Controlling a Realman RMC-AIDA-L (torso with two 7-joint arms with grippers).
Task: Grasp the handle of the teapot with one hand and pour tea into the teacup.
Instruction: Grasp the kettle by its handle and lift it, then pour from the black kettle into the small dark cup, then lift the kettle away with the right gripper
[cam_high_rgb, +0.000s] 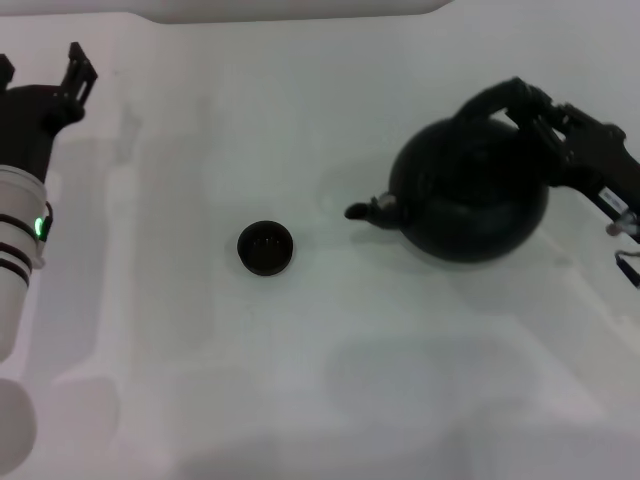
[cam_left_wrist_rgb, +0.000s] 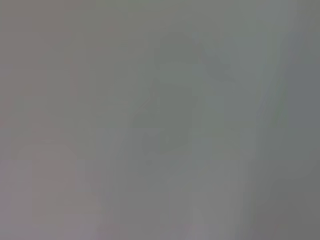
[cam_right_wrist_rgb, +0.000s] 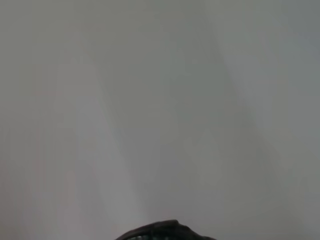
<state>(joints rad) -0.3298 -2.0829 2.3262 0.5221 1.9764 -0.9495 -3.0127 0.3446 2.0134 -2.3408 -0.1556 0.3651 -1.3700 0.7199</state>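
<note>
While the left gripper (cam_high_rgb: 62, 68) idles at the frame's upper left, fingers apart, the tiny round black teacup (cam_high_rgb: 265, 247) sits centre-left; rightward, the big matte black teapot (cam_high_rgb: 470, 195) stands, the right gripper (cam_high_rgb: 527, 108) clamped on its arched black handle (cam_high_rgb: 480, 103).

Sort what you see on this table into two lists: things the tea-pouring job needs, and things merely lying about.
Needed for the job:
- teapot, spout toward the cup
- handle, with the right gripper at it
- teacup, standing apart to the robot's left of the spout

Lying about:
- nothing else; only the white table, and the left gripper parked at the far left edge
</note>
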